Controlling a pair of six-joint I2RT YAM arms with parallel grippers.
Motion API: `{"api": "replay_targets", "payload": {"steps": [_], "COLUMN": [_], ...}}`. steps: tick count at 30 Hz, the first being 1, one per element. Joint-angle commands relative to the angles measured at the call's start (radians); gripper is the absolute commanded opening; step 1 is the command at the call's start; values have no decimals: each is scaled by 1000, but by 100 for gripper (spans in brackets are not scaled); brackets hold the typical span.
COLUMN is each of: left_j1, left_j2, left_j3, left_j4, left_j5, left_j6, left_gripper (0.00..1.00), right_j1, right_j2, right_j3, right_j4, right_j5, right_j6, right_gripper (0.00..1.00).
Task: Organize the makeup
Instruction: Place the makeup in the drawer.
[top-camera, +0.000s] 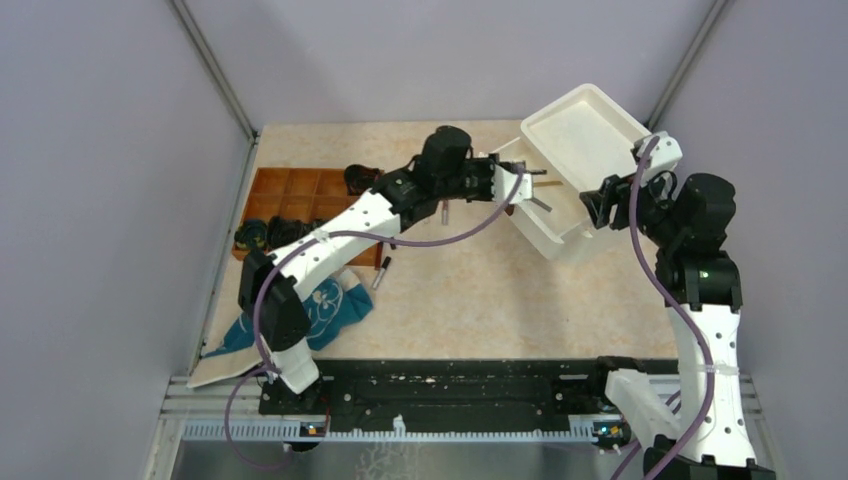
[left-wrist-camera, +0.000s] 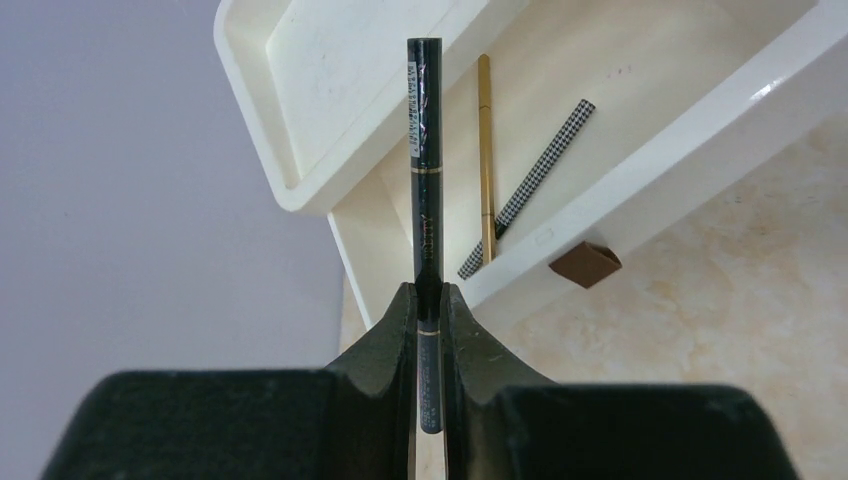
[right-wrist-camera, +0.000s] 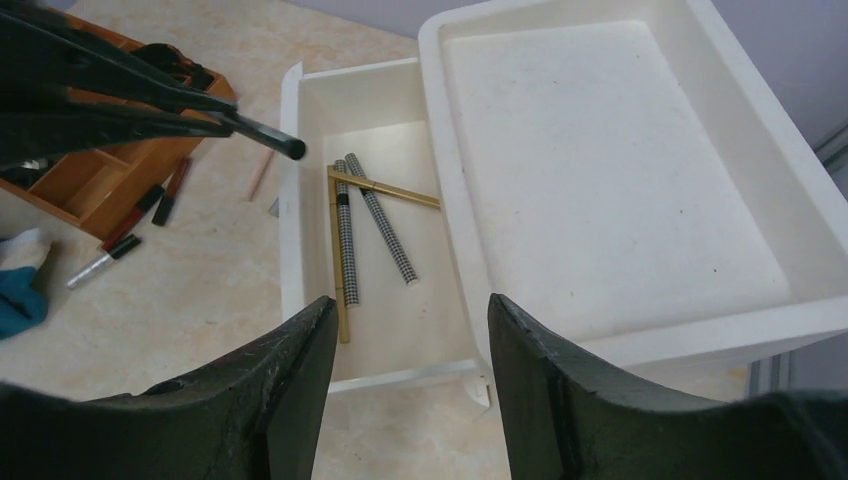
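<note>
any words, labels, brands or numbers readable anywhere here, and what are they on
Nothing reads clearly.
White sticker on the slim black pencil held in the left hand: tiny print, too small to read.
Gold lettering along that pencil's barrel: blurred, unreadable.
Cream plastic drawer box: no writing visible.

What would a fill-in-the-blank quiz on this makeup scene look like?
The left hand is shut on a slim ____ pencil. That pencil points at the open drawer of the ____ plastic organizer box. In the drawer lie two black-and-white checkered pencils beside two thin ____ sticks.
Missing words: black; white; gold.
</note>
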Motion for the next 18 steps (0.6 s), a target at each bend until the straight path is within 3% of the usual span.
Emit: {"api": "replay_targets", "payload": {"steps": [1, 8, 14, 18], "left_j1": [-66, -124, -131, -131], "left_j2": [87, 167, 191, 193], "left_j3": [76, 76, 76, 93], "left_j4": [89, 140, 188, 215], "left_j5": [-178, -270, -291, -304], "left_j6": [207, 411, 473, 457], "left_gripper": [0, 0, 0, 31], "right_j1": [-22, -27, -26, -26], "right_j2": [-34, -41, -37, -24], "right_j3": [-6, -1, 1, 8], "right_j4": [46, 31, 31, 23], "right_j5": [-40, -33, -26, -30], "right_j6": [30, 19, 16, 12], "right_gripper": [57, 57, 57, 57]}}
